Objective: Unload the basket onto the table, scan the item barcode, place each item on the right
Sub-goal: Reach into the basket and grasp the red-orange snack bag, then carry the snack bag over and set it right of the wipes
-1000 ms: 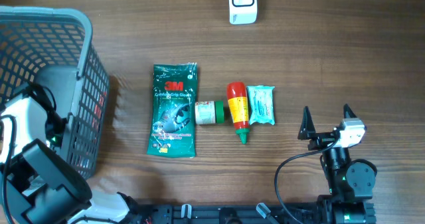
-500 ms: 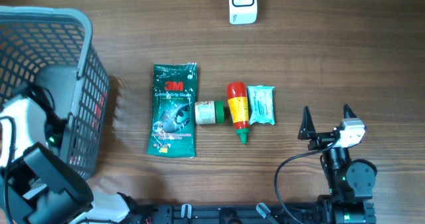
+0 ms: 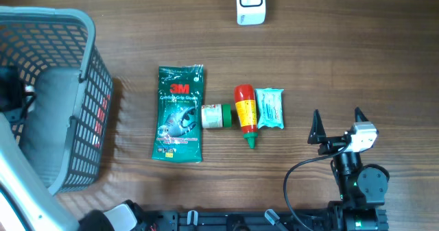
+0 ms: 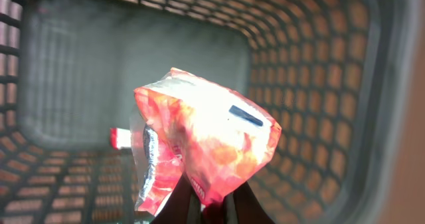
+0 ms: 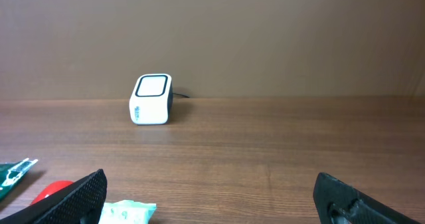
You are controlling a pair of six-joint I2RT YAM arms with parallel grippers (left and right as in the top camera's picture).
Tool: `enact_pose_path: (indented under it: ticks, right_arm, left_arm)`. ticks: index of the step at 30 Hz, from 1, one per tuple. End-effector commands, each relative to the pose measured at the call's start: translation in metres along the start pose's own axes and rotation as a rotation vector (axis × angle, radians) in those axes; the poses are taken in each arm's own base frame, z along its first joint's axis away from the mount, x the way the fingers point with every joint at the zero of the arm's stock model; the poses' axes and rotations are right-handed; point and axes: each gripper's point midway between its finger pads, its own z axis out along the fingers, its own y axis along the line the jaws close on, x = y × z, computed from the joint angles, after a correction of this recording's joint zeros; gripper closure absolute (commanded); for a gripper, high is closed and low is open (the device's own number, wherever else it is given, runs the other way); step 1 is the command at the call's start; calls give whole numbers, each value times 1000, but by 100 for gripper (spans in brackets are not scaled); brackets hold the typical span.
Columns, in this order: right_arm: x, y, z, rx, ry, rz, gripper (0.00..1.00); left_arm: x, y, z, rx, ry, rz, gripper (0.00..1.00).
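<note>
Brown wood makes the table [image 3: 329, 66], the biggest thing here. On its left end stands one grey plastic basket [image 3: 89, 66] with lattice walls. The left gripper [image 4: 212, 204] is over the inside of this basket, and its jaws are closed tight on the lower edge of one packet [image 4: 206, 134], which hangs above the basket floor. The packet is crinkled shiny film, red and orange with white parts, and it has a short dark bar printed near the upper right. Behind it, on the basket floor, one small red and white thing shows only partly.

In the middle of the table four things lie in a row, close together: one green glove pack [image 3: 178, 114], one red bottle [image 3: 245, 111] with a green tip, one pale green tissue pack [image 3: 269, 107], and one small white and green jar [image 3: 215, 116] between the glove pack and the bottle. One white scanner [image 3: 250, 3] stands at the far edge, well apart from the row. The right gripper [image 3: 337, 118] is near the tissue pack, its jaws wide apart and holding nothing.
</note>
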Motion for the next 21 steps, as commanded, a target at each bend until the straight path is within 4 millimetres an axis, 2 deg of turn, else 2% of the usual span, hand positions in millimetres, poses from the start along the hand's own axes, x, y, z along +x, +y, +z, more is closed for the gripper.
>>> enact_pose_path:
  ticks: [1, 5, 9, 12, 14, 17, 20, 21]
  right_arm:
    - [-1, 2, 0, -9, -7, -9, 0]
    - [-1, 2, 0, -9, -7, -9, 0]
    - [-1, 2, 0, -9, -7, -10, 0]
    - [-1, 2, 0, -9, -7, -9, 1]
    - [-1, 2, 0, -9, -7, -10, 0]
    - [-1, 2, 0, -9, -7, -10, 0]
    - [-1, 2, 0, -9, -7, -10, 0]
    - [-1, 2, 0, -9, -7, -10, 0]
  left_arm:
    - [31, -16, -33, 131, 42, 90, 96]
    - [89, -30, -63, 252, 133, 264, 96]
    - [172, -41, -78, 315, 266, 509, 96]
    - [222, -37, -71, 270, 347, 583, 96]
    - [264, -34, -61, 238, 397, 682, 96]
    - [318, -34, -49, 218, 444, 795, 96]
    - [391, -32, -35, 230, 503, 911, 96]
    - [409, -31, -32, 239, 518, 936, 96]
